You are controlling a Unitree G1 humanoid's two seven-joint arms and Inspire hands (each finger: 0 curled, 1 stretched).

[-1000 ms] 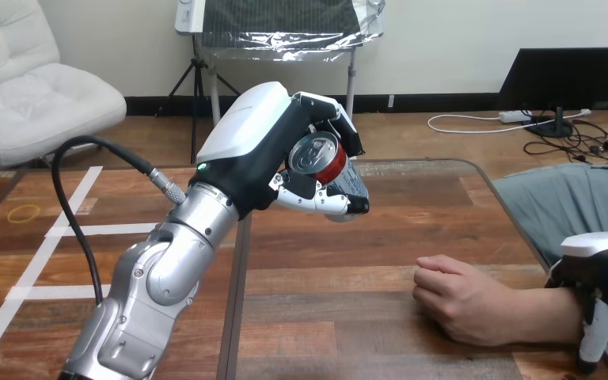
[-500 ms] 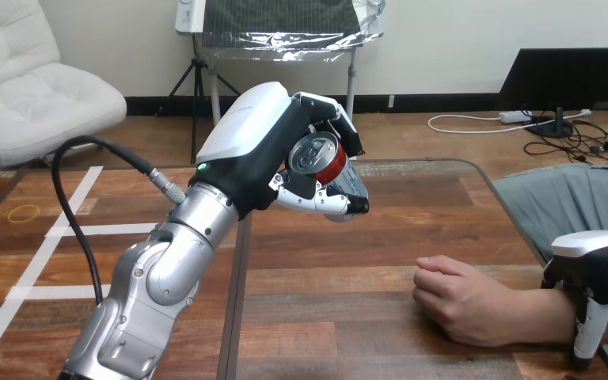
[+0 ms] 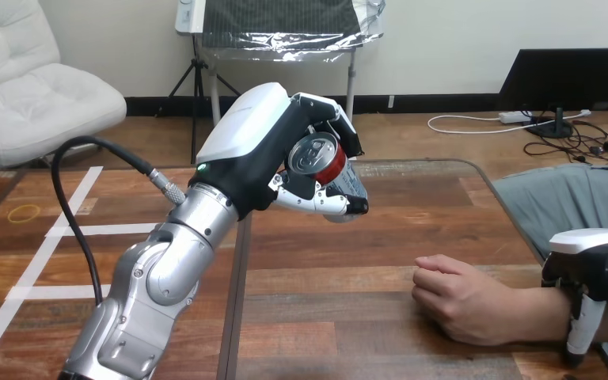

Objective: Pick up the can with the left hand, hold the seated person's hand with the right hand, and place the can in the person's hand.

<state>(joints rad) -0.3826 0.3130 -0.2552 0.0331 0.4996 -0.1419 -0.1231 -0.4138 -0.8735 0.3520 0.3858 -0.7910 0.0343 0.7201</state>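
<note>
One can [image 3: 321, 162], top tilted toward the camera, held well above the wooden table [image 3: 348, 317], wrapped in the curled fingers and thumb of the left hand [image 3: 261, 146]. At the right edge, right hand [image 3: 594, 265] over the person's wrist [image 3: 546, 313], behind the person's hand [image 3: 459, 301] resting loosely fisted on the table. Impossible to tell whether gripping or not.

Right robot hand [image 3: 594, 265] has shifted slightly left along the person's forearm [image 3: 534, 313], closer to the person's hand [image 3: 463, 301] on the surface [image 3: 348, 317]. At the view's edge, contact with the forearm cannot be confirmed.
</note>
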